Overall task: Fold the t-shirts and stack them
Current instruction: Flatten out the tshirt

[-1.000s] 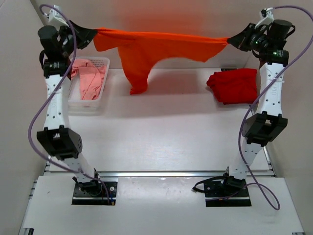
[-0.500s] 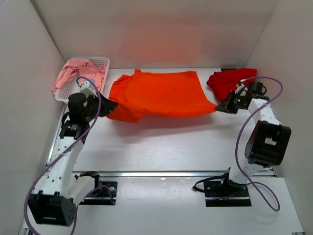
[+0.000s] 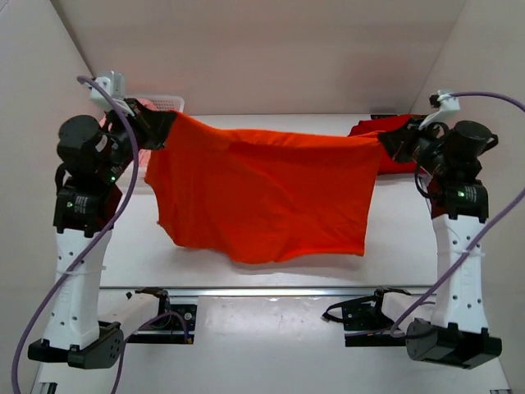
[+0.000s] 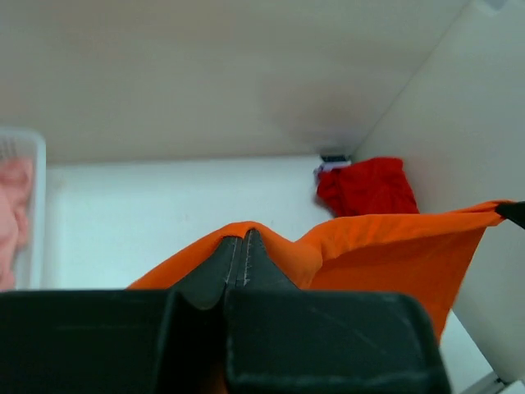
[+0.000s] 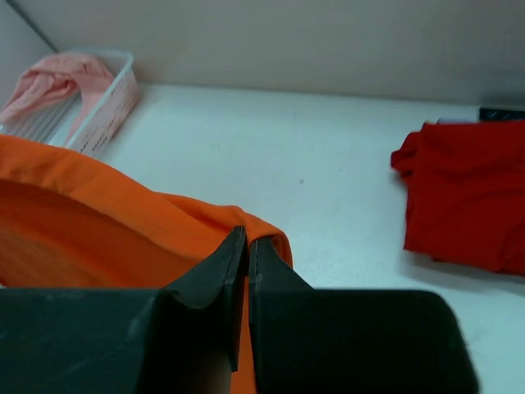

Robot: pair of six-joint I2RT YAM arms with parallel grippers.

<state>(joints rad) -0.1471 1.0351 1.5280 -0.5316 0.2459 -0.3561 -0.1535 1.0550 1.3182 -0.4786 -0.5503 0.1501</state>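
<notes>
The bright orange t-shirt (image 3: 262, 193) hangs spread in the air between both arms, high above the table. My left gripper (image 3: 160, 130) is shut on its left top corner; the cloth wraps its tips in the left wrist view (image 4: 239, 235). My right gripper (image 3: 392, 141) is shut on its right top corner, also seen in the right wrist view (image 5: 247, 235). The red t-shirt (image 5: 472, 197) lies folded at the table's back right, partly hidden in the top view (image 3: 373, 129). The pale pink t-shirt (image 5: 53, 78) lies in the basket (image 5: 102, 111).
The white mesh basket (image 3: 168, 103) stands at the back left, mostly hidden behind my left arm. White walls close in the table at the back and both sides. A metal rail (image 3: 271, 290) runs along the near edge.
Half a second ago the orange t-shirt was spread out above the table with both grippers lower at its ends. Both arms have since risen and the shirt now hangs in the air.
</notes>
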